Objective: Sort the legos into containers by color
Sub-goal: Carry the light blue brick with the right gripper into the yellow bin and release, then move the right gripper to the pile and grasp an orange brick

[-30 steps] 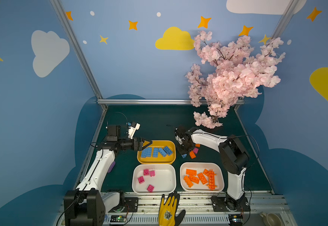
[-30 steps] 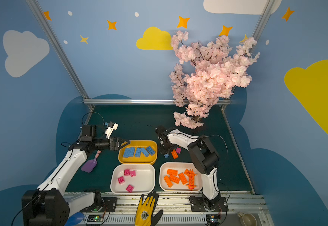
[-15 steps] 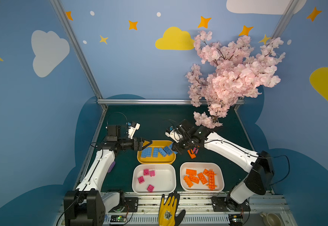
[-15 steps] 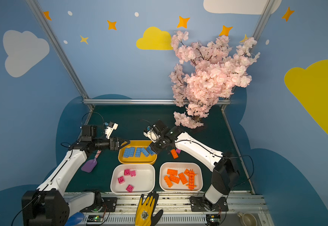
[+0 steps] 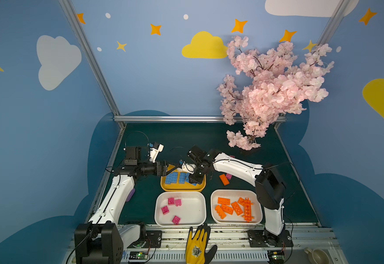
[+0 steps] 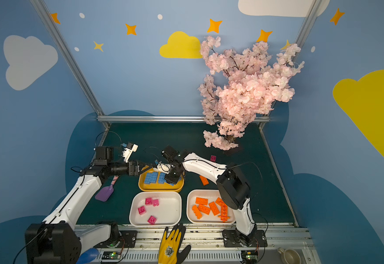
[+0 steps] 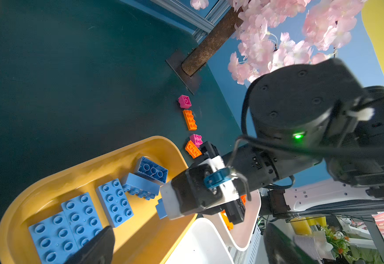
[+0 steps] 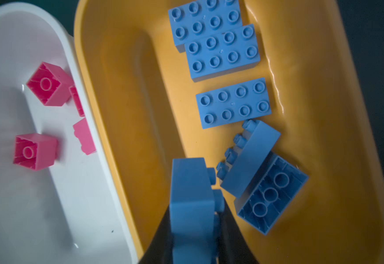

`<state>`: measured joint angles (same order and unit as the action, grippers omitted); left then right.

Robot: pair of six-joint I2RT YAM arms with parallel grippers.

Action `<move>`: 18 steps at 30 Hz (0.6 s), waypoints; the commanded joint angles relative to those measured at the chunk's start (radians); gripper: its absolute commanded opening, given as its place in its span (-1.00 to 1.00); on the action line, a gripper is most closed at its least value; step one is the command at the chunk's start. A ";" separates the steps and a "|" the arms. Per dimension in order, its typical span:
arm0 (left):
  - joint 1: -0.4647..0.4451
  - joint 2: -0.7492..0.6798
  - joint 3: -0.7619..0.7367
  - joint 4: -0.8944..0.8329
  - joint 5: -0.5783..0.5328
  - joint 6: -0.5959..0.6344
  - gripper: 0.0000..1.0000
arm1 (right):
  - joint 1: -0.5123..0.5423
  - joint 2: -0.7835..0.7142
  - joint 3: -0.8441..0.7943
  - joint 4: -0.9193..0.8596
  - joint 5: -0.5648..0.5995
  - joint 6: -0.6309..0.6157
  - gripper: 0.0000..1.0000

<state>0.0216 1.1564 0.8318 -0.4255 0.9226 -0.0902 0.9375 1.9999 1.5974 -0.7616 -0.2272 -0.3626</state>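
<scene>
The left gripper (image 5: 170, 168) hangs at the left end of the yellow-orange tray (image 5: 183, 189), jaws spread wide and empty. Five light-blue bricks (image 8: 233, 102) lie in the tray, three flat and two toppled against each other. Over the same tray the right gripper (image 5: 196, 177) is clamped on a sixth light-blue brick (image 8: 191, 198). It is held on edge, studs sideways, above bare floor near the wall bordering the white tray (image 8: 37, 205) of magenta bricks (image 8: 34, 152).

The likeliest trouble is a bad drop. Let go on its narrow edge, the brick could bounce, glance off the toppled pair and hop the low wall in among the magenta ones (wrong colour, one more pick). The two grippers are also near each other, so a move inward by either risks a knock.

Further right, two orange bricks (image 5: 223, 179) and two magenta bricks (image 5: 228, 176) lie unsorted on the green mat (image 5: 186, 141). A wide retreat by the right arm could scatter them.
</scene>
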 commanded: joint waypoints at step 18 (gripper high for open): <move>0.009 -0.027 -0.030 0.022 0.047 -0.012 0.99 | -0.186 -0.349 -0.273 -0.086 0.035 0.323 0.19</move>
<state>0.0261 1.1320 0.8188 -0.4198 0.9363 -0.0963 0.7929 1.7180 1.4006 -0.7944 -0.2508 -0.1982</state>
